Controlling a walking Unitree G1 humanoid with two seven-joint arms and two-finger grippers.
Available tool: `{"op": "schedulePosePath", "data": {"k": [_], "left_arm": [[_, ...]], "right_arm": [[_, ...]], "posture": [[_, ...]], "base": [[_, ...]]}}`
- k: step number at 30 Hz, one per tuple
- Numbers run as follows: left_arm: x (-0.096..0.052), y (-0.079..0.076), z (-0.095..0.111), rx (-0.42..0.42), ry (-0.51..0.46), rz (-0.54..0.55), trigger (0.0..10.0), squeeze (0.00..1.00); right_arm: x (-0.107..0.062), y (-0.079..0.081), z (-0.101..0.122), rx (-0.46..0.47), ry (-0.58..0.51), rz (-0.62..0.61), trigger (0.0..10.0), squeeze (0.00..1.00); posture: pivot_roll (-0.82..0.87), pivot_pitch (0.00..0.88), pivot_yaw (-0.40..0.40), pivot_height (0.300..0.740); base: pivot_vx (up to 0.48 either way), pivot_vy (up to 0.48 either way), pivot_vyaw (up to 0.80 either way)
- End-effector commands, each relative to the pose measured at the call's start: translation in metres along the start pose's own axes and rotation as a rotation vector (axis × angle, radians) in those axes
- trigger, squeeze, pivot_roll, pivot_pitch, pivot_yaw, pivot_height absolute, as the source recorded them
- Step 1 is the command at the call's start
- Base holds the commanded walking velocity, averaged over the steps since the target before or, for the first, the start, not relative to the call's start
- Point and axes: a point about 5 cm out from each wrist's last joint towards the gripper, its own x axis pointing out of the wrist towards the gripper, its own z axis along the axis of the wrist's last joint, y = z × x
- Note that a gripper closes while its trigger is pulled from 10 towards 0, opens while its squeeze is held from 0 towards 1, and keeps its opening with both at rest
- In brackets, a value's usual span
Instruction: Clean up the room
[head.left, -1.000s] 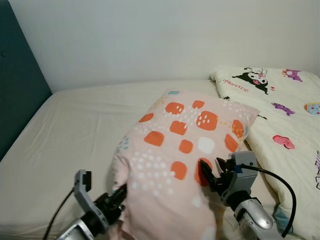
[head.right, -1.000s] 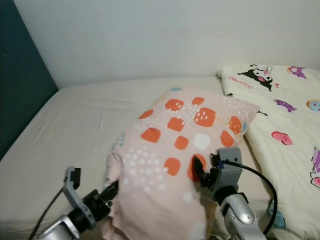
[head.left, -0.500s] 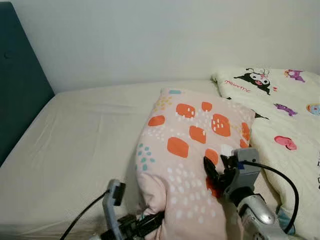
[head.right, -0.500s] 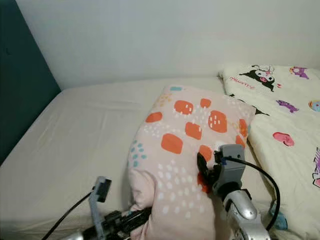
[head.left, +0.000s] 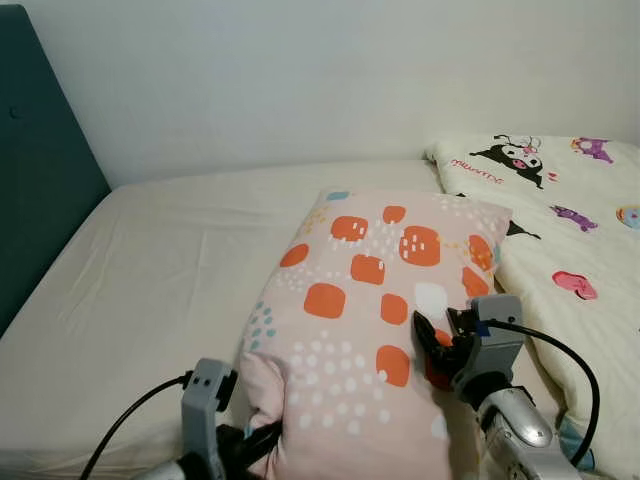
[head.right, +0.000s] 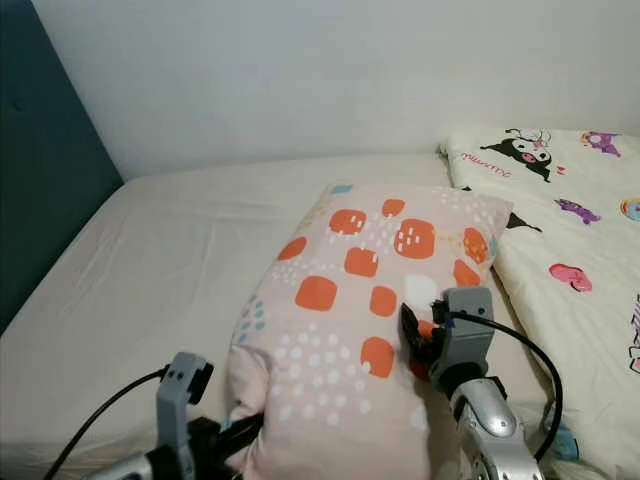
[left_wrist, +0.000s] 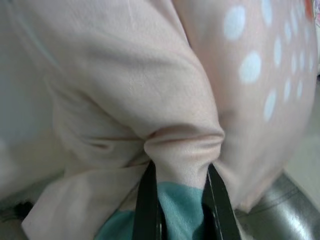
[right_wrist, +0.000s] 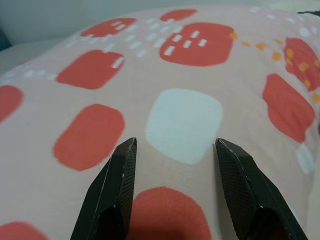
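Pink pillow with orange and white patches, lying on the cream-sheeted bed, long axis running from 7 o'clock near the robot up toward 1 o'clock, far end touching the edge of a cartoon-print blanket at 2 o'clock. Dark teal headboard standing at 9 to 10 o'clock, well apart from the pillow.

Left hand at 7 o'clock, low at the near left corner of the pillow, fingers narrowed and pinching a bunched fold of the pink fabric, a teal patch showing between them. Right hand at 5 o'clock, fingers spread wide and pressed against the pillow's upper face beside a white patch, nothing held between them.

Both hands at the pillow's near end, one on each side of its long axis; left hand alone with a real grip. Judged from this: pillow likely bound for the headboard end, which lies to the left, at 9 o'clock, so the coming move probably a swing of the near end leftward, led by the left hand. Risk of the pinched fold slipping free under the pillow's weight.
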Motion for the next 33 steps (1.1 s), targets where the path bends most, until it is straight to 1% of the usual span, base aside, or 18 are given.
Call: {"op": "schedulePosePath", "data": {"k": [1,2,3,4,5,6,15,16,18,19,20,22,24,25,27,28,30,33], "left_arm": [[-0.001,-0.008,-0.018,0.011,0.089,-0.051,0.0,0.00],[-0.003,-0.008,-0.022,0.032,0.103,-0.055,0.0,0.00],[-0.003,-0.006,-0.024,0.062,0.111,-0.034,2.2,0.00],[-0.003,-0.006,-0.024,0.062,0.111,-0.034,2.2,0.00],[-0.002,-0.002,-0.024,0.068,0.090,0.003,10.0,0.36],[-0.001,0.002,-0.024,0.075,0.070,0.039,10.0,1.00],[-0.002,0.008,-0.018,0.084,0.008,0.043,10.0,1.00],[-0.006,0.014,-0.015,0.077,-0.012,0.055,10.0,0.00],[-0.014,0.028,-0.008,0.070,-0.054,0.078,10.0,0.00],[-0.022,0.042,-0.001,0.080,-0.079,0.109,10.0,0.00],[-0.022,0.042,-0.001,0.080,-0.079,0.109,10.0,0.00],[-0.030,0.054,0.006,0.084,-0.097,0.137,10.0,0.00],[-0.051,0.078,0.020,0.099,-0.123,0.205,10.0,0.00],[-0.051,0.078,0.020,0.099,-0.123,0.205,10.0,0.00],[-0.068,0.093,0.028,0.123,-0.118,0.244,10.0,0.00],[-0.068,0.093,0.028,0.123,-0.118,0.244,10.0,0.00],[-0.081,0.099,0.031,0.139,-0.092,0.247,10.0,0.00],[-0.088,0.094,0.030,0.133,-0.063,0.203,10.0,0.00]], "right_arm": [[-0.002,0.000,-0.005,-0.006,0.018,-0.003,10.0,0.00],[-0.001,-0.001,-0.006,-0.008,0.020,-0.001,10.0,0.00],[0.000,0.000,-0.007,-0.011,0.028,0.005,10.0,0.00],[0.000,0.000,-0.007,-0.011,0.028,0.005,10.0,0.00],[0.000,0.001,-0.009,-0.014,0.040,0.014,10.0,0.00],[0.000,0.002,-0.011,-0.018,0.049,0.020,10.0,0.00],[-0.001,0.003,-0.013,-0.029,0.057,0.026,10.0,0.00],[-0.001,0.003,-0.013,-0.029,0.056,0.023,10.0,0.00],[-0.001,0.001,-0.012,-0.028,0.050,0.019,10.0,0.00],[-0.001,0.001,-0.010,-0.023,0.043,0.016,10.0,0.00],[-0.001,0.001,-0.010,-0.023,0.043,0.016,10.0,0.00],[-0.002,0.001,-0.009,-0.017,0.035,0.014,10.0,0.00],[-0.003,0.000,-0.007,-0.005,0.023,0.010,10.0,0.00],[-0.003,0.000,-0.007,-0.005,0.023,0.010,10.0,0.00],[-0.005,0.000,-0.008,-0.003,0.026,0.008,10.0,0.00],[-0.005,0.000,-0.008,-0.003,0.026,0.008,10.0,0.00],[-0.007,0.000,-0.011,-0.005,0.036,0.009,10.0,0.00],[-0.007,0.000,-0.012,-0.006,0.043,0.010,10.0,0.00]], "posture": [[-0.05,0.264,0.058,0.576],[-0.05,0.263,0.058,0.576],[-0.05,0.259,0.055,0.576],[-0.05,0.259,0.055,0.576],[-0.05,0.257,0.052,0.576],[-0.05,0.256,0.051,0.576],[-0.06,0.244,0.047,0.576],[-0.06,0.244,0.047,0.576],[-0.06,0.241,0.048,0.576],[-0.06,0.240,0.050,0.576],[-0.06,0.240,0.050,0.576],[-0.07,0.239,0.051,0.576],[-0.07,0.237,0.054,0.576],[-0.07,0.237,0.054,0.576],[-0.07,0.235,0.056,0.576],[-0.07,0.235,0.056,0.576],[-0.07,0.234,0.057,0.576],[-0.06,0.231,0.053,0.576]], "base": [[0.000,0.000,0.00],[0.000,0.000,0.00],[0.000,0.000,0.00],[0.000,0.000,0.00],[0.000,0.000,0.00],[0.000,0.000,0.00],[0.000,0.000,0.00],[0.000,0.000,0.00],[0.000,0.000,0.00],[0.000,0.000,0.00],[0.000,0.000,0.00],[0.000,0.000,0.00],[0.000,0.000,0.00],[0.000,0.000,0.00],[0.000,0.000,0.00],[0.000,0.000,0.00],[0.000,0.000,0.00],[0.000,0.000,0.00]]}}
